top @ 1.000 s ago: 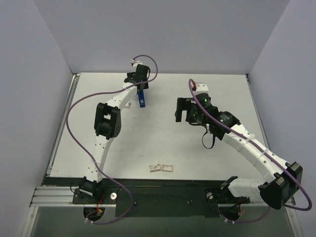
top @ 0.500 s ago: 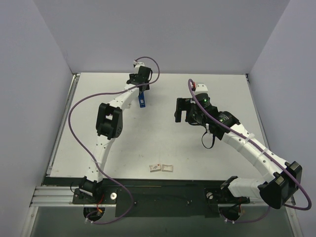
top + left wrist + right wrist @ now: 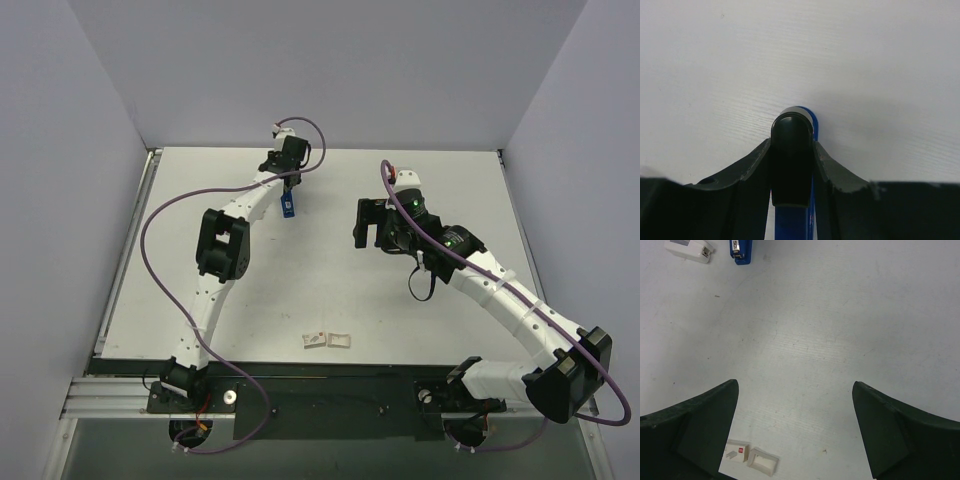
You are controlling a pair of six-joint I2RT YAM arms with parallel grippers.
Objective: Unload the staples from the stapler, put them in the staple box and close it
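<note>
Gripping stapler (image 3: 288,205) at its black end, upper centre-left of the top view: left gripper (image 3: 791,145) clamped on it. Right gripper (image 3: 794,385) spread wide, empty, right of centre. Step: holding for access. Next, likely: right arm closes in, opens the magazine.

White table (image 3: 330,290), few bits on it
Red-marked little box (image 3: 316,340); open white box (image 3: 340,341) just beside it, white block (image 3: 689,249) well apart.

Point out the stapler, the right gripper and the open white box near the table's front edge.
stapler (image 3: 287,207): top view, its blue body.
right gripper (image 3: 794,385): right wrist view, midway between its fingertips.
open white box (image 3: 340,341): top view, its middle.
</note>
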